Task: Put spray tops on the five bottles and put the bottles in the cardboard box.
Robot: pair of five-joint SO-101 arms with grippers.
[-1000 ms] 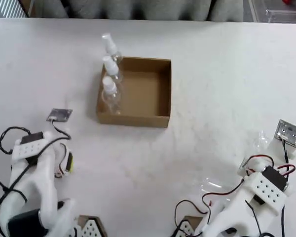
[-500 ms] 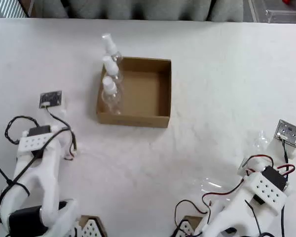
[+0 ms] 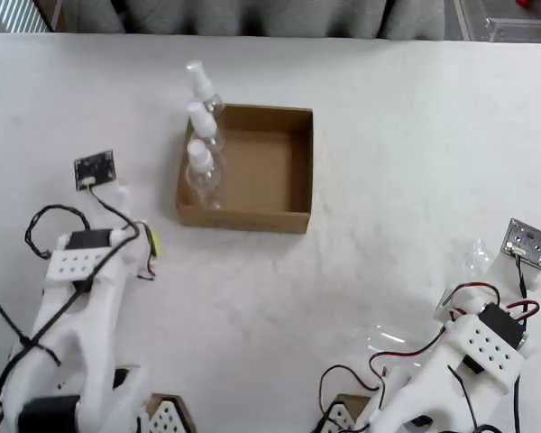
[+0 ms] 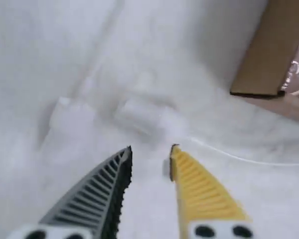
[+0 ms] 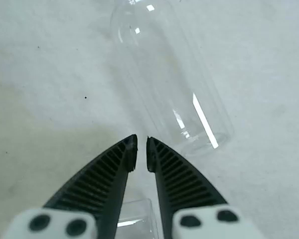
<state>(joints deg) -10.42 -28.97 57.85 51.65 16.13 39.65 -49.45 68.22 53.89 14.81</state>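
The cardboard box stands open at the middle of the table. Three clear bottles with white spray tops stand in a row along its left wall. My left gripper hangs open just left of the box's near corner, over a blurred white spray top whose thin tube trails across the table. At the front right, my right gripper is shut with nothing in it. It points at a capless clear bottle lying on its side.
A second clear piece lies under my right gripper's fingers. In the high view, clear bottles rest by the right arm. The left arm stands at the front left with loose cables.
My left arm has stretched away from the front edge and swung its gripper right, toward the box's near left corner. The right arm, box and bottles have stayed put.
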